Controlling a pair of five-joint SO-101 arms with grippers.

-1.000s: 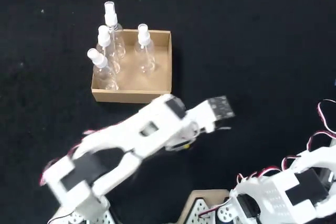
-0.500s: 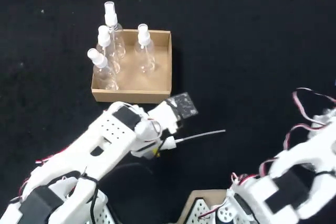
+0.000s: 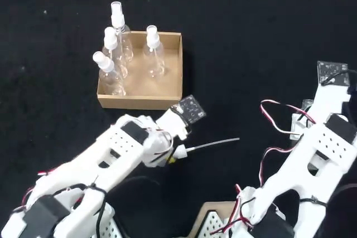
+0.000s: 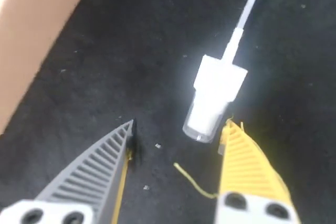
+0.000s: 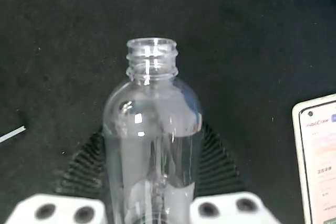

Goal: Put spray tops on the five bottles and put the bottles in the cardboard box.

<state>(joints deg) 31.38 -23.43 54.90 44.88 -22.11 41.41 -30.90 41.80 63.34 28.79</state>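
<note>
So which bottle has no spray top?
The bottle in the right gripper: its threaded neck is bare, while the four bottles at the cardboard box are capped.

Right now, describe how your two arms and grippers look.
The left arm and right arm are white plastic shells with black motor blocks and red and white cables. The left gripper has one grey and one yellow ribbed, wedge-shaped finger; the right gripper has black ribbed fingers on a white base.

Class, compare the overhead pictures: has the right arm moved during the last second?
Yes. The right arm has swung away from the table's near edge towards the far side, its tip now level with the cardboard box.
</note>
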